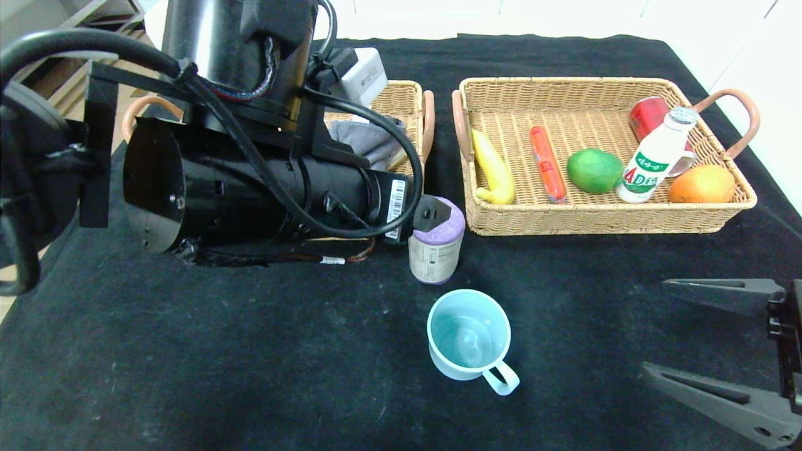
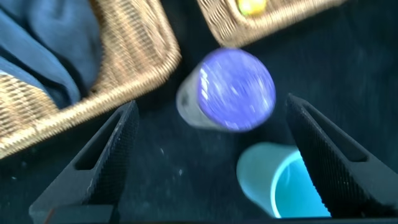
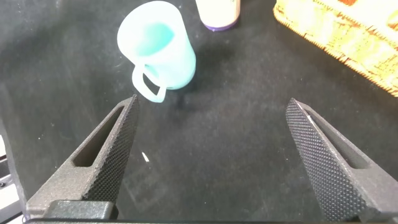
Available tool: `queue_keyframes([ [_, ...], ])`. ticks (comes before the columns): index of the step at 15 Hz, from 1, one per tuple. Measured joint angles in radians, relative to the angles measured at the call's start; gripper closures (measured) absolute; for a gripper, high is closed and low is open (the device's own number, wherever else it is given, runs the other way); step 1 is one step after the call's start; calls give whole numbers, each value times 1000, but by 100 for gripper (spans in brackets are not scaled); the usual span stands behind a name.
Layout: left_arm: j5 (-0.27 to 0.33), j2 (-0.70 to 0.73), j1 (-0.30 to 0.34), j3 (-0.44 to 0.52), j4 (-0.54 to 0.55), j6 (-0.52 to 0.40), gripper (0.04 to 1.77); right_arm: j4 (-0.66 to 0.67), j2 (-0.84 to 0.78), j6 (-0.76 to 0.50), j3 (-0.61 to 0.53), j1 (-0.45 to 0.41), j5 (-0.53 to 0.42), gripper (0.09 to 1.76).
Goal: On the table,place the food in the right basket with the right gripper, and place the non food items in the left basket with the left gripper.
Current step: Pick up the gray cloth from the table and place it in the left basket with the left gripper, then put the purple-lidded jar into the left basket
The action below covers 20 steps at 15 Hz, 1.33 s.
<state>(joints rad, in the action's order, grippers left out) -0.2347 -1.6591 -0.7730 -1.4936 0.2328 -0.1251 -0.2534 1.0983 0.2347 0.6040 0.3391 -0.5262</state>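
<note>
Looking down from the head: left gripper (image 1: 432,216) hangs over the purple-lidded jar (image 1: 436,247), the right basket (image 1: 601,219) holding all the food. Left wrist: fingers (image 2: 106,155) spread wide, bracketing that jar for a grab. Right wrist: right gripper (image 3: 208,155) parked, splayed and empty near the blue mug (image 3: 158,50).

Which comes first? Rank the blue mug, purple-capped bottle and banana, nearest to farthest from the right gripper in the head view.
1. Blue mug, on the cloth beside the right gripper.
2. Purple-capped bottle, beyond the mug, under the left gripper.
3. Banana, in the right basket.
</note>
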Motion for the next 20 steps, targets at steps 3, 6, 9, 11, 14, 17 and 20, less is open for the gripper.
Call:
queue_keyframes([
  [3, -3, 2, -20, 17, 3, 38, 12, 0, -14, 0, -2, 1, 0, 14],
  [6, 1, -12, -25, 13, 0, 69, 11, -1, -19, 0, -3, 1, 0, 14],
  [9, 2, -37, -25, 5, -4, 72, 11, 0, -24, 0, -3, 1, 0, 14],
  [11, 2, -58, -23, -4, -8, 74, 11, 1, -26, 0, -3, 1, 0, 14],
  [14, 3, -87, -18, -32, -9, 74, 10, 1, -26, 0, -3, 1, 0, 14],
  [17, 5, -113, -14, -48, -13, 72, 10, 0, -26, 0, -3, 1, 0, 14],
  [20, 5, -135, -13, -62, -13, 72, 10, 0, -26, 0, -3, 1, 0, 14],
])
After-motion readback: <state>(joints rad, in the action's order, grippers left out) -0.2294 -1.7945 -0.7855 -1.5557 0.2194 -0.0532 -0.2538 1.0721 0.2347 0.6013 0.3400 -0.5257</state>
